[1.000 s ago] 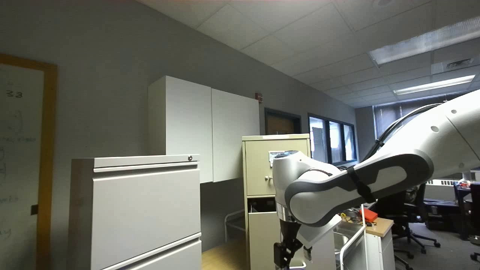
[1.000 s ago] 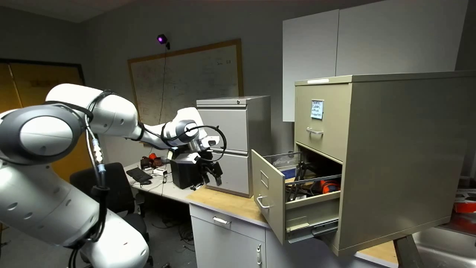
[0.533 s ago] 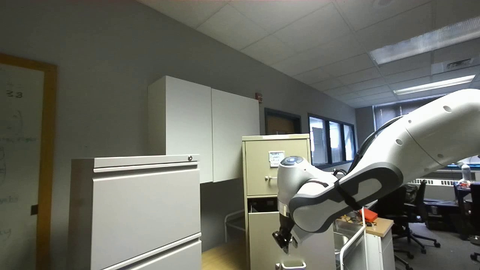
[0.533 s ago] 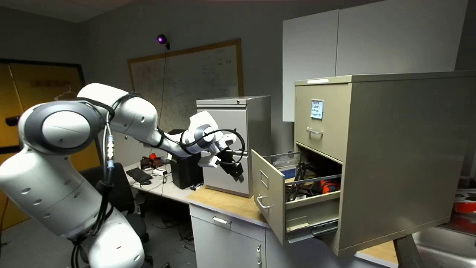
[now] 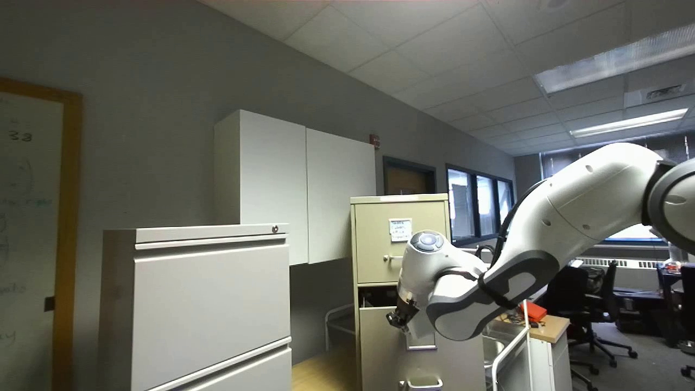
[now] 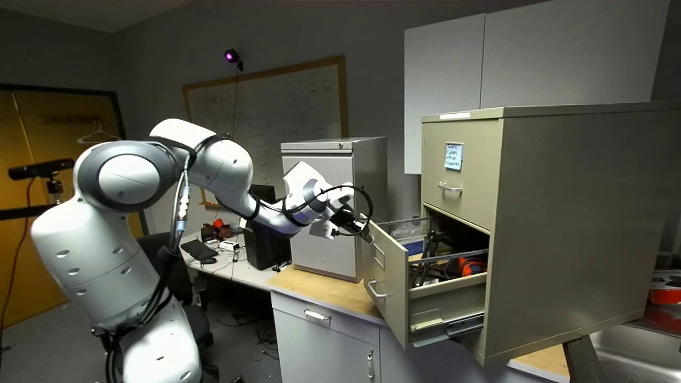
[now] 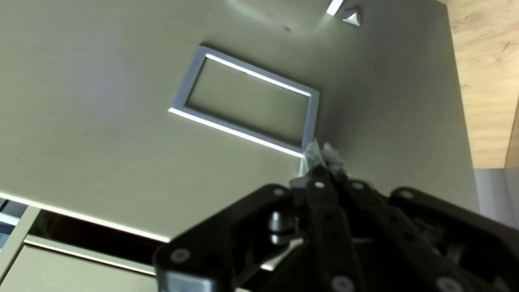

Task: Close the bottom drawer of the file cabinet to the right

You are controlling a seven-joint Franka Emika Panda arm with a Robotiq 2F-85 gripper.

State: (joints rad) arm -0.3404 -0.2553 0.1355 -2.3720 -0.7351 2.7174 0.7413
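The beige file cabinet [image 6: 574, 223] has its bottom drawer [image 6: 393, 271] pulled well out. In the exterior view [image 5: 374, 347] that drawer's front faces the camera below a dark gap. My gripper [image 6: 368, 235] is tilted towards the upper part of the drawer front. Seen from the wrist, the gripper [image 7: 322, 150] has its two fingers together with nothing between them. Their tips lie at a corner of the label holder [image 7: 189, 83]; whether they touch the metal I cannot tell. The drawer handle [image 7: 334, 6] shows at the top edge of the wrist view.
Inside the drawer are dark tools and an orange item [image 6: 472, 266]. The top drawer [image 6: 473, 133] sits flush. A pale grey cabinet [image 6: 319, 181] stands close behind the gripper on a wooden counter [image 6: 319, 287]. White cupboards [image 6: 558, 58] hang on the wall.
My gripper has come up and across to the drawer front, swinging from pointing down to pointing at it. Its fingers have come together. The drawer has stayed in place.
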